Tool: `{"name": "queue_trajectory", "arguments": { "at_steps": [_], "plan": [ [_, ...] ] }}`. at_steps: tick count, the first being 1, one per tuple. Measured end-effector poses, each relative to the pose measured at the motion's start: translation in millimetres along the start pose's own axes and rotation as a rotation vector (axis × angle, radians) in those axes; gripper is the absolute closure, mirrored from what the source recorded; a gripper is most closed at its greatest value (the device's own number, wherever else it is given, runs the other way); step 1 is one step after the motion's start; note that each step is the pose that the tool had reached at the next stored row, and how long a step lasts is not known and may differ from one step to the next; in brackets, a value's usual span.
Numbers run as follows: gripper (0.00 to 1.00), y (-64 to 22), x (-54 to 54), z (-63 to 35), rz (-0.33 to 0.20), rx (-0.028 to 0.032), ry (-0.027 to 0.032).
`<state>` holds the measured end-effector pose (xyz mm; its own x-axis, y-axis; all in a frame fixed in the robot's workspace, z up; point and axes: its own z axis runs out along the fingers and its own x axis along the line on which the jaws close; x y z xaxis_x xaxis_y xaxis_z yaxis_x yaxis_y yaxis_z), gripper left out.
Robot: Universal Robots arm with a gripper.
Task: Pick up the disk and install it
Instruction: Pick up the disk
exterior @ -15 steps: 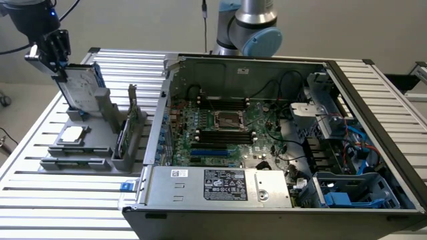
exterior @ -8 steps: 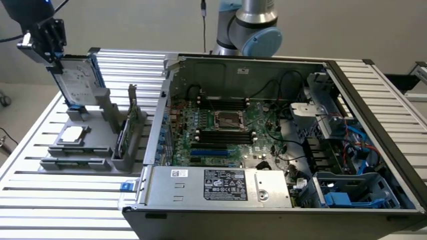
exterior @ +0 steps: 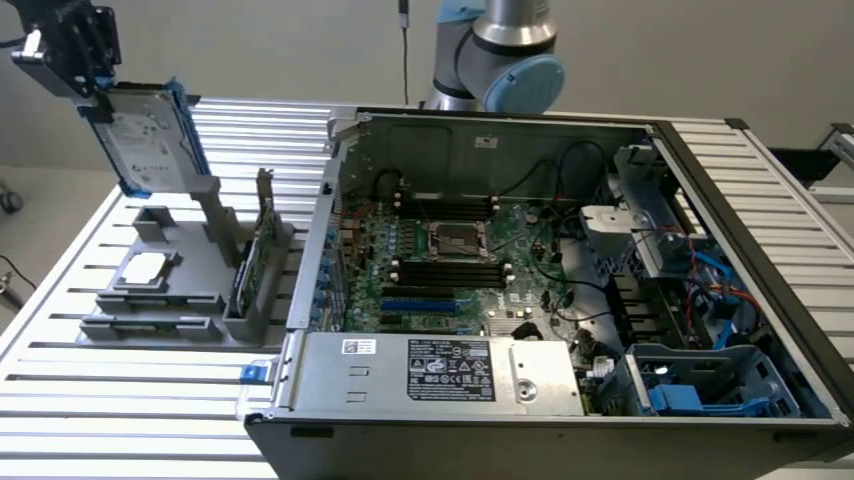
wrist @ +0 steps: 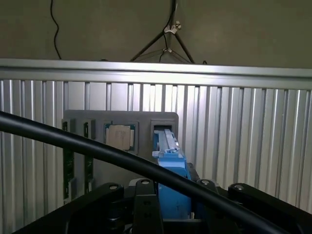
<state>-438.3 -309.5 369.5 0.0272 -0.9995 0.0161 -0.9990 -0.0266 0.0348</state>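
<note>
As the disk [exterior: 140,140] hangs tilted below the gripper [exterior: 104,95], the jaws are clamped on the upper end of its blue carrier, and the wrist view shows that blue frame [wrist: 171,175] pinched between them. It looks like a stiff, fairly heavy metal block with smooth faces. It should be sensitive to knocks, so the plastic carrier rails seem the right place to grip, not the labelled face. Held at one end only, it could swing or slip if jolted.

Directly beneath the jaws stands the grey holder [exterior: 167,300]. The disk's lower end is near its upright slot and appears to be clear of it, though I cannot be sure. The processor chip [exterior: 147,268] and the green circuit card [exterior: 254,265] sit in the same holder, close under the load.

Away from the jaws, across the slatted table [exterior: 107,400], lies the open computer case [exterior: 334,200]. Its raised metal rim is an edge to clear, and its interior is crowded with cables. Air above the table looks open.
</note>
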Motion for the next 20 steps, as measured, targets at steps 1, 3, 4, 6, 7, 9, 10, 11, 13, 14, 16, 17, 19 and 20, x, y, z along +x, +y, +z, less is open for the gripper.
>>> {"name": "queue_trajectory", "arguments": {
  "at_steps": [1,3,4,6,7,9,10,11,13,14,16,17,19,20],
  "plan": [
    [0.67,-0.9,0.1,-4.5,0.0,0.0001,0.0],
    [0.67,-4.6,0.3,-13.3,0.0,0.0001,0.0],
    [0.67,-6.9,0.5,-17.3,0.0,0.0,0.0],
    [0.67,-12.6,0.8,-24.7,0.0,0.0001,-0.0002],
    [0.67,-16.4,0.9,-28.3,0.0,0.0003,-0.0004],
    [0.67,-24.9,1.3,-36.0,0.0,0.0,-0.0004],
    [0.67,-29.0,1.5,-39.6,0.0,0.0,-0.0005],
    [0.67,-33.2,1.7,-43.2,0.0,0.0001,-0.0006],
    [0.67,-41.8,2.0,-50.2,0.0,0.0,-0.0006],
    [0.67,-46.3,2.1,-53.6,0.0,0.0001,-0.0007],
    [0.67,-55.5,2.5,-60.4,0.0,0.0001,-0.0007],
    [0.67,-59.9,2.7,-63.7,0.0,0.0001,-0.0007],
    [0.67,-68.6,3.1,-70.3,0.0,0.0,-0.0007],
    [0.67,-73.0,3.2,-73.5,0.0,0.0001,-0.0008]
  ]
}}
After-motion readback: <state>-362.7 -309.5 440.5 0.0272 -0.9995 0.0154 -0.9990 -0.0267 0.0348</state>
